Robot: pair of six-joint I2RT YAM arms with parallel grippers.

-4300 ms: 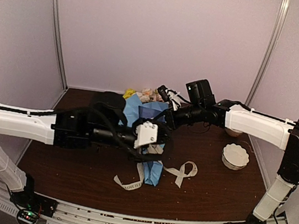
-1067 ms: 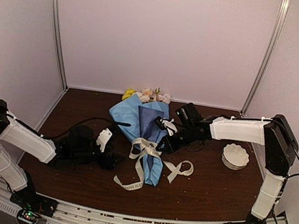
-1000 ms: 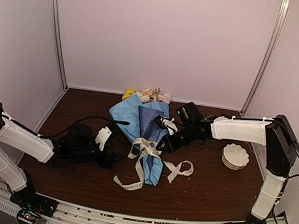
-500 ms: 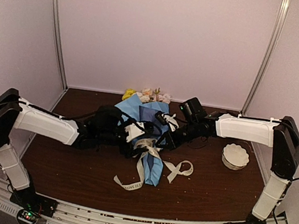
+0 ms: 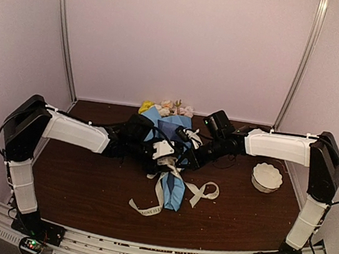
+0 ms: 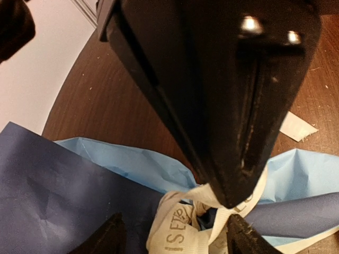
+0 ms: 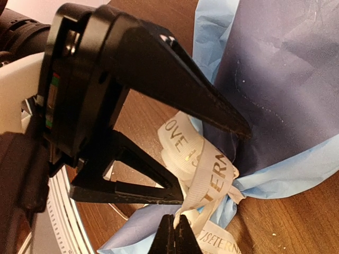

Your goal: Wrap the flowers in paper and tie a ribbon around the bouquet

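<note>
Blue paper wraps the bouquet (image 5: 172, 196), which lies mid-surface (image 5: 85, 185) seen from above. Its flowers (image 5: 166, 107) point toward the back wall, and the ribbon (image 5: 206, 192) circles its waist, tails trailing left and right. Left wrist view: the left fingers (image 6: 108, 235) stand apart, straddling the knot. Right wrist view: the right fingers (image 7: 167, 238) are clenched, seemingly pinching a ribbon strand.

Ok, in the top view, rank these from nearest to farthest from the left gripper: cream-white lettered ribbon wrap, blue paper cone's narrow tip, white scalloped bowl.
From the left gripper:
1. cream-white lettered ribbon, wrapped between its fingers, centre.
2. blue paper cone's narrow tip, toward the arm bases.
3. white scalloped bowl, far right.
</note>
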